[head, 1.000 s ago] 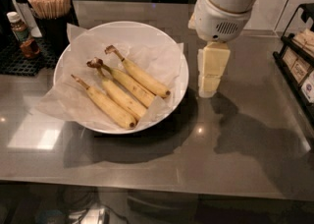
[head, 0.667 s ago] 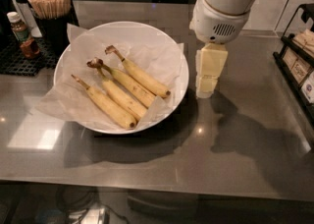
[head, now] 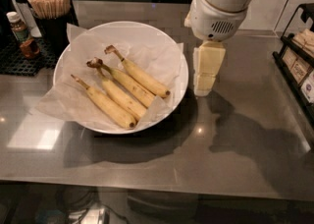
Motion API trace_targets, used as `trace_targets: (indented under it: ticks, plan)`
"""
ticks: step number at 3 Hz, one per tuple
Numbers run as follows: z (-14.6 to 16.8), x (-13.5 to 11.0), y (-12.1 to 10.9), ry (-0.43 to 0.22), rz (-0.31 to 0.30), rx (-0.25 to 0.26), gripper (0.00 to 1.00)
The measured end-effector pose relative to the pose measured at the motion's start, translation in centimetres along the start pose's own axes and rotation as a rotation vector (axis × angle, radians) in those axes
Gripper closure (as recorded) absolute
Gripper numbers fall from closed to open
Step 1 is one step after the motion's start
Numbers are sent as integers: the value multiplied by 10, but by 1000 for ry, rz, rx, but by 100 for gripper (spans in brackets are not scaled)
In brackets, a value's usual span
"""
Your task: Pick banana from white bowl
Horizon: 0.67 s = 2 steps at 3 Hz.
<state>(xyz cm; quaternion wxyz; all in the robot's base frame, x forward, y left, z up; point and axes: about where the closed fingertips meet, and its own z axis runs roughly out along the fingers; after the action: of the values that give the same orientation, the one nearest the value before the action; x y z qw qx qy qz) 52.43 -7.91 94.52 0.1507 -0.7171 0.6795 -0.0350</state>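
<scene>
Grey metal counter (head: 235, 159) carries the white bowl (head: 169, 112), paper-lined and holding four bananas. Rearmost of them lies the banana (head: 142, 77), its curled brown stem pointing up-left. Just right of the bowl's rim the gripper (head: 203, 83) hangs pointing down, clear of the fruit; apart or together, I cannot tell. Behind stands a cup of wooden sticks (head: 49, 2).

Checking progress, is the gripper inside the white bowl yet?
No, the gripper hangs outside the white bowl's rim, above the counter.

Your worktop (head: 245, 139) is carrying the white bowl (head: 128, 27) and a black mat (head: 19, 64); the gripper (head: 202, 90) is hanging just right of the bowl.
</scene>
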Motion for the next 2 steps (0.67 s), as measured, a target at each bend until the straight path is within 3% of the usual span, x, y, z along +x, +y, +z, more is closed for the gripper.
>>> trace_targets:
  ticks: [2]
  plan:
    - [-8,-53,-30,-171,-259,25,0]
